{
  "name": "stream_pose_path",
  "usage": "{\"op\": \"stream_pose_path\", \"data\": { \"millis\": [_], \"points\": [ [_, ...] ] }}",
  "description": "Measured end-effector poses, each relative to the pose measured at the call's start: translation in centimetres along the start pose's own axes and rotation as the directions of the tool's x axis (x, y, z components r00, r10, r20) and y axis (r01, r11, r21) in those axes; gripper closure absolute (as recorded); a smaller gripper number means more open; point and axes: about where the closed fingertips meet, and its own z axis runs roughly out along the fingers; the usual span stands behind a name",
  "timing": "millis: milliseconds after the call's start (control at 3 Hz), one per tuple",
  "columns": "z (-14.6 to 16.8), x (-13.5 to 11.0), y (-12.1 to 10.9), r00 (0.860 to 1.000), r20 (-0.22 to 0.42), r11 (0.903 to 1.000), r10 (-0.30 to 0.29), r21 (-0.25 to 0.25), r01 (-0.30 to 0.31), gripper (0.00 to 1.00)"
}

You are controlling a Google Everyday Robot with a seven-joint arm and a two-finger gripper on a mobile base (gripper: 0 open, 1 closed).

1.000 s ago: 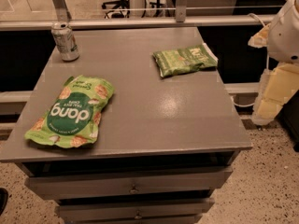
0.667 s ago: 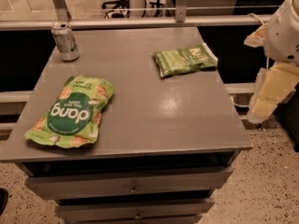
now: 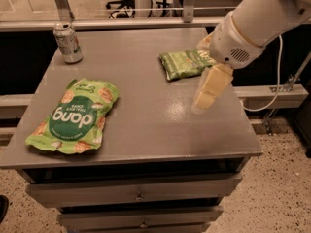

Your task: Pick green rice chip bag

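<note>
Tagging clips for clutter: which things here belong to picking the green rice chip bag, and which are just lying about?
Job: green rice chip bag, front left on the table; gripper, above the table's right side.
Lying about: small green packet, back right; can, back left corner.

The rice chip bag (image 3: 73, 118) lies on the table's (image 3: 146, 135) front left, with a can (image 3: 67, 42) behind it at the back left corner. My gripper (image 3: 210, 81) hangs over the right side, just before a smaller packet (image 3: 183, 63).
</note>
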Motion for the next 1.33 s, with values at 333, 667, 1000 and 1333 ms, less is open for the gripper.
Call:
{"op": "stream_pose_path", "data": {
  "millis": [333, 667, 1000, 1333],
  "points": [
    [3.7, -5.4, -1.5, 0.99, 0.137, 0.9993, -0.027, -0.021, 0.03, 0.0],
    [4.9, -7.4, -2.1, 0.982, 0.188, 0.9989, -0.035, -0.025, 0.04, 0.0],
    [4.9, -7.4, -2.0, 0.982, 0.187, 0.9989, -0.035, -0.025, 0.041, 0.0],
    [6.2, -8.8, -1.9, 0.966, 0.258, 0.9971, -0.031, -0.059, 0.048, 0.0]
  ]
}}
